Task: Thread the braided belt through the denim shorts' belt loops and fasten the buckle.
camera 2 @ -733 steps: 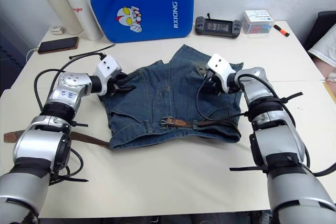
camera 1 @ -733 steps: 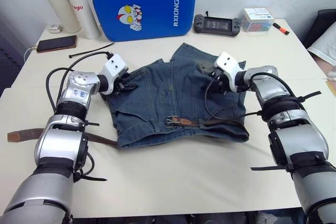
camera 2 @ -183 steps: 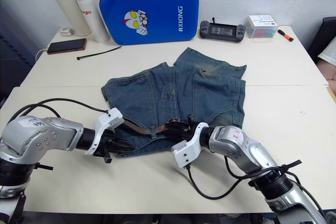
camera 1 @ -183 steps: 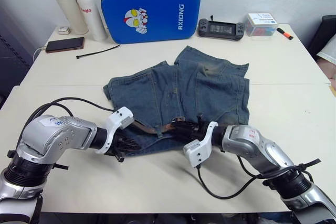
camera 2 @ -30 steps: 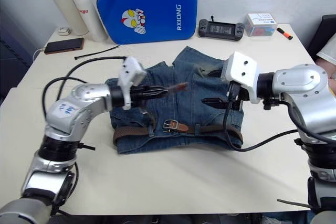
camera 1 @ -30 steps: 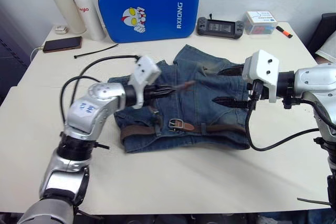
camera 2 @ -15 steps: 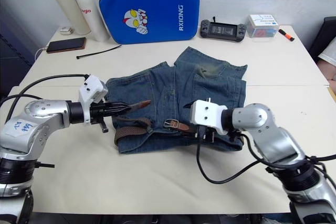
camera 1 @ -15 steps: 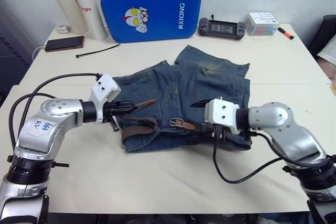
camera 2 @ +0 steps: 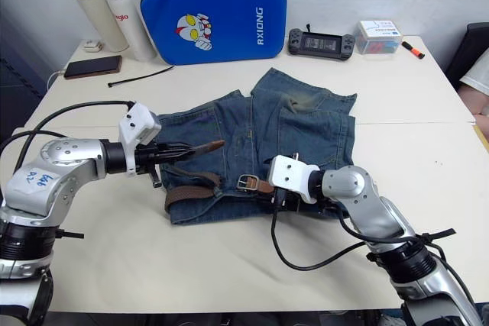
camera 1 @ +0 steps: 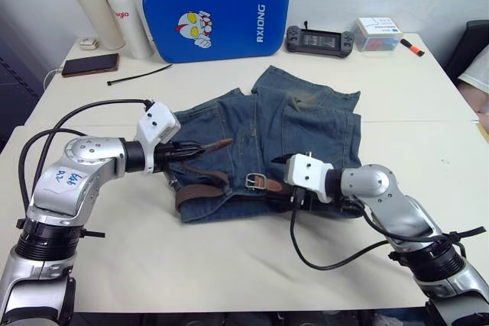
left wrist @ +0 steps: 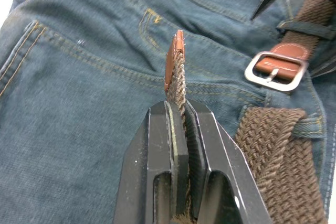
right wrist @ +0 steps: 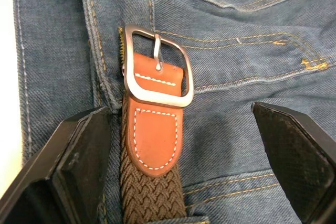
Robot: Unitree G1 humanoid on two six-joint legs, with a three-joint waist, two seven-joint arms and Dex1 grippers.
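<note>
Left wrist view has the left gripper (left wrist: 178,124) clamped narrowly on the braided belt (left wrist: 177,85), whose leather tip pokes past the fingertips; the strap's lower run is cut off. Right gripper (right wrist: 178,156) spreads wide over the waistband, straddling the buckle (right wrist: 157,66), fingers partly out of frame. Denim shorts (camera 1: 306,124) lie mid-table, one belt loop (left wrist: 302,24) crossing the strap; the blue case (camera 1: 214,11) stands at 12 o'clock.

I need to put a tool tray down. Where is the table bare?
Bare: the table strip nearer the robot than the denim shorts, and the stretch between the shorts and the table's right edge. Crowded: the far edge, with bottles, blue case, phone, game console.
</note>
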